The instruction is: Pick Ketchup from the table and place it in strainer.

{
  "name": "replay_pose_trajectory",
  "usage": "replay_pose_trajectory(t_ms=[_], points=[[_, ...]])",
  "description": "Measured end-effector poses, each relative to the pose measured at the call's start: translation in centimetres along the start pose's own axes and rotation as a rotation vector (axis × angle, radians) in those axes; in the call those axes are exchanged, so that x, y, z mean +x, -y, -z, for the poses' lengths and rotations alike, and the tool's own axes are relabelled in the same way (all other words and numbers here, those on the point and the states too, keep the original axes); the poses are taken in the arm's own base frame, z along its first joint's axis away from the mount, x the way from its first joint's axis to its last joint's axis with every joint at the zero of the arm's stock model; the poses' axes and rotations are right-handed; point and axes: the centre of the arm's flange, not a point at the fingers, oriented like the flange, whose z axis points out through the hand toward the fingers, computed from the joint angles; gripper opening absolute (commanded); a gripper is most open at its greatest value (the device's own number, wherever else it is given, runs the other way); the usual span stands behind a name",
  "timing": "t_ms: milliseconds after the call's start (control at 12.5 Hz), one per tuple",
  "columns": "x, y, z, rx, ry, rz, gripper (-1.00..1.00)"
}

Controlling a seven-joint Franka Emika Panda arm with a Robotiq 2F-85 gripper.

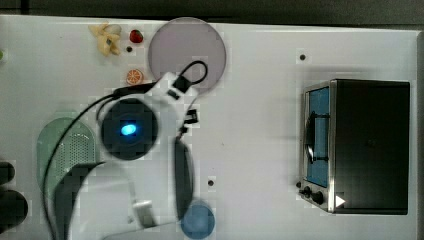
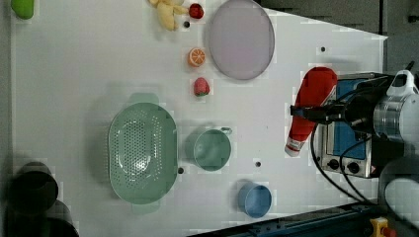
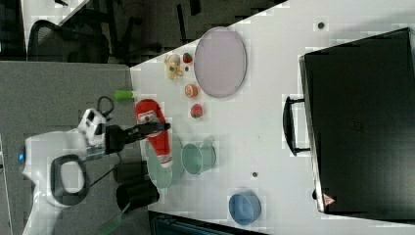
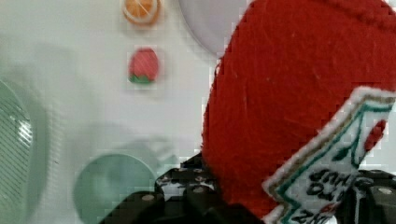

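The ketchup, a red bottle with a white label and white cap, hangs in the air with my gripper shut across its middle. In the left view it hangs sideways in front of the toaster oven, well to the right of the strainer. In the right view the ketchup overlaps the strainer's near rim. The wrist view has the ketchup close up between the black fingers, with the strainer off to one side. In the top view the arm covers the bottle beside the strainer.
A silver and black toaster oven stands at the top view's right. A purple plate, an orange slice, a strawberry, a green cup and a blue cup lie around the strainer.
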Motion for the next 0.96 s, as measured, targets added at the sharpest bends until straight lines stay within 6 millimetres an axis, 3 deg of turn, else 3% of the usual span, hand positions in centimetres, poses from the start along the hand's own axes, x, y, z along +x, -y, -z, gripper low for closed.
replay_pose_trajectory(t_ms=[160, 560, 800, 960], points=[[-0.6, 4.4, 0.0, -0.008, 0.022, -0.056, 0.25], [-3.9, 17.2, -3.9, 0.001, 0.112, -0.147, 0.25], [-5.1, 23.5, -5.7, 0.079, 0.071, -0.202, 0.25], [-5.5, 26.4, -7.0, 0.148, 0.055, -0.255, 0.25]])
